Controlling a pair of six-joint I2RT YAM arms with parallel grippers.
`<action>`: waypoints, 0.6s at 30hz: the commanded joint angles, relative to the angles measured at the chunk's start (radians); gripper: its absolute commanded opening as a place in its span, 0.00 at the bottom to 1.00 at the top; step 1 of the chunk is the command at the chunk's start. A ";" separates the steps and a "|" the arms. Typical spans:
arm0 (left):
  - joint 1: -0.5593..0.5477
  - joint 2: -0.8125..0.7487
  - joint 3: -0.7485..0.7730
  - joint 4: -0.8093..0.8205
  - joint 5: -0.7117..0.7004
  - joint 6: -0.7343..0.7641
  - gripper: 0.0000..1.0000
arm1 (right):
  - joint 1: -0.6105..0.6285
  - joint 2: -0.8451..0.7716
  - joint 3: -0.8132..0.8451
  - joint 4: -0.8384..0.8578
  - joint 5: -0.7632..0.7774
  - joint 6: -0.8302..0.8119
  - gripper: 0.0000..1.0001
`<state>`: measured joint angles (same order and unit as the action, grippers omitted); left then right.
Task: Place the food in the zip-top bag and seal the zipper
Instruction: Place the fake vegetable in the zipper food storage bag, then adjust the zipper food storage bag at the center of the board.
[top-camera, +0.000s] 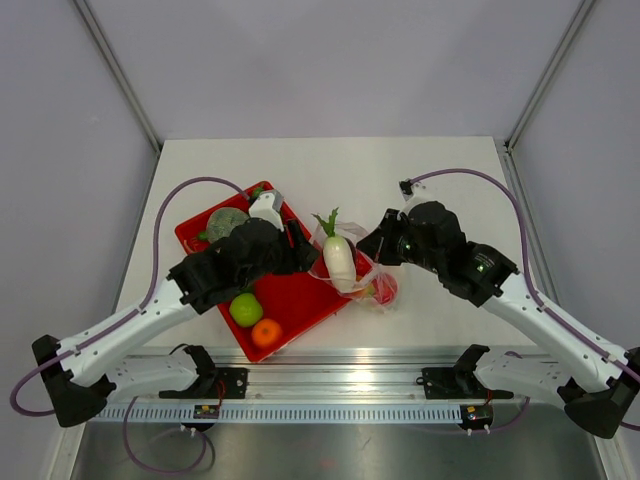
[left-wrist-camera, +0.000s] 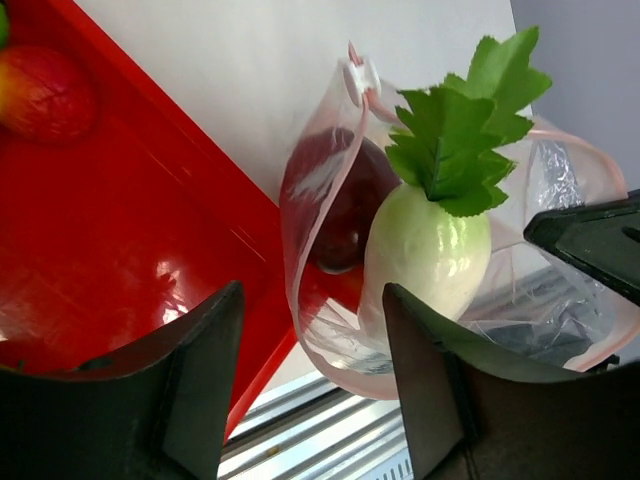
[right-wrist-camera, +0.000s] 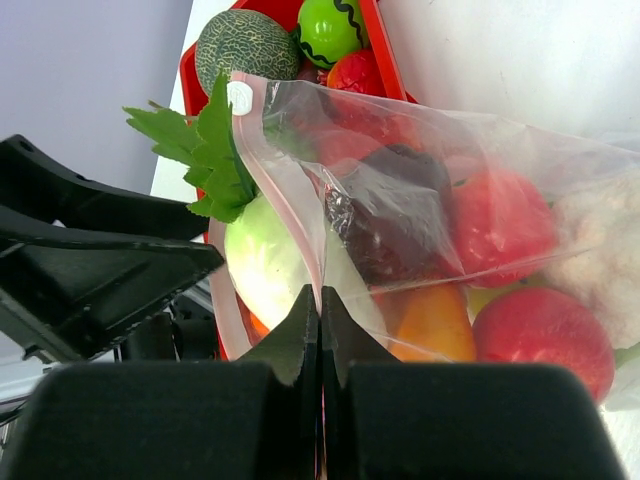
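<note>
Only the right wrist camera shows the right gripper pinched tight on the pinkish zipper. The strip runs from its white slider straight down into the closed fingertips. Just beyond those fingers this view also shows what is packed in the clear bag: a tomato, an apple, an orange piece and something dark.

The left wrist camera shows the left gripper spread wide and holding nothing. The radish stands just past its right finger, root end down in the bag's open mouth and green leaves sticking out above the rim. The red tray lies under and beyond its left finger.

From overhead, the crinkled bag lies between the two grippers, touching the tray's edge. A melon sits on the tray beyond the left gripper, and a green apple and an orange sit in front of it.
</note>
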<state>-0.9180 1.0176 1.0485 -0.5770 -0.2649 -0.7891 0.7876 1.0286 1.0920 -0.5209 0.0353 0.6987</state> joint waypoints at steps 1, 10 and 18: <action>0.004 0.035 -0.010 0.088 0.090 -0.016 0.57 | 0.015 -0.029 0.003 0.058 -0.003 0.021 0.01; 0.004 0.174 0.174 0.057 0.147 0.040 0.00 | 0.015 -0.068 0.097 -0.125 0.205 -0.024 0.02; 0.004 0.265 0.418 0.071 0.211 0.093 0.00 | 0.015 -0.134 0.289 -0.257 0.343 -0.103 0.00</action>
<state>-0.9169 1.2652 1.4025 -0.5659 -0.1051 -0.7322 0.7921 0.9497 1.3224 -0.7555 0.2817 0.6346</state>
